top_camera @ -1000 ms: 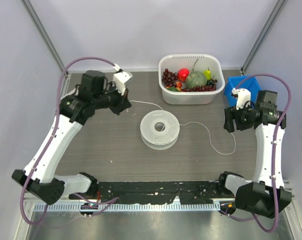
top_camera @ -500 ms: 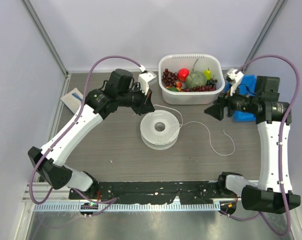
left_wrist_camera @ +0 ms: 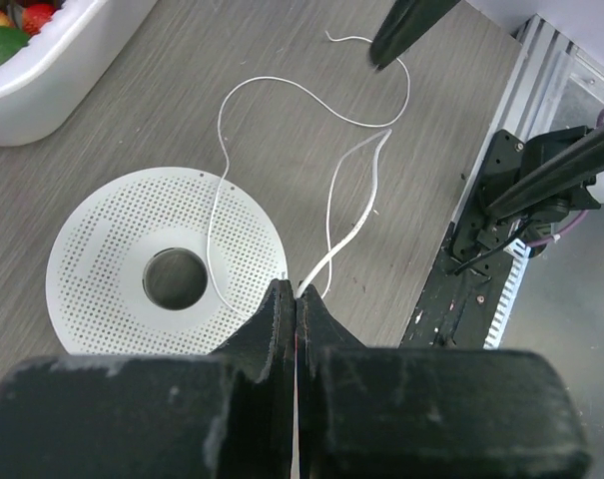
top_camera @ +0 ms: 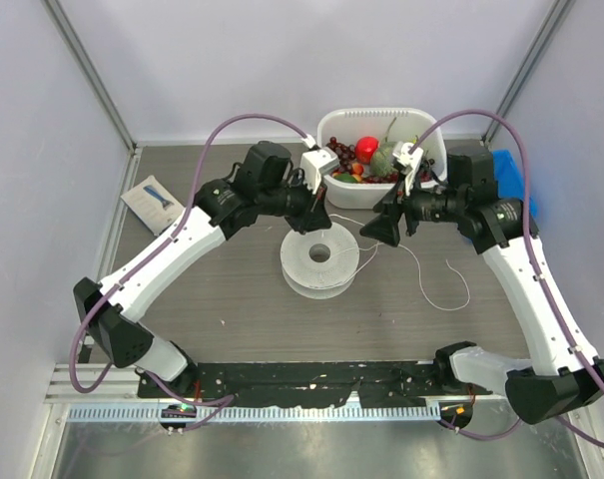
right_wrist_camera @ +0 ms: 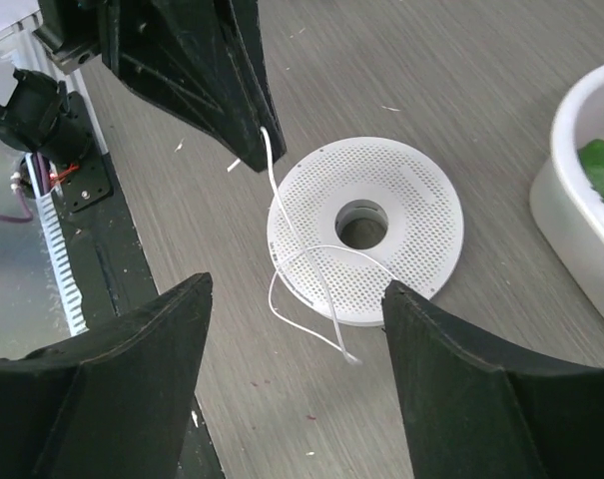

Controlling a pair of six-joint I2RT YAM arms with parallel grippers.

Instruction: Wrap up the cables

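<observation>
Cable (left_wrist_camera: 366, 210): one long white cord, very thin and string-like, lying in loose curves, with no turns visible around the spool's core.
Cable place: middle of the worktop, one part raised at the spool's far rim, draped across the spool's top face, then looping over bare worktop (top_camera: 222, 289) toward the right edge.
Spool (top_camera: 300, 261): translucent white disc with perforated faces and a round centre hole, lying flat mid-worktop.
Left gripper (left_wrist_camera: 297, 294): fingers pressed fully together with the cable nipped at the tips, above the spool's far rim.
Right gripper (right_wrist_camera: 294, 289): fingers spread wide with nothing between them, hovering just right of the spool, toward the far edge.
Handling: probably very light and limp, too soft to keep a shape; likely smooth enough to slip from a weak pinch; slack turns apt to fall off the spool unless kept taut.
Where to hold: best on the raised stretch near the left gripper, or on the slack just right of the spool; flat-lying parts look hard to pinch.
Bin (top_camera: 381, 197): white tub at the far edge, holding fruit, apart from the cable.
</observation>
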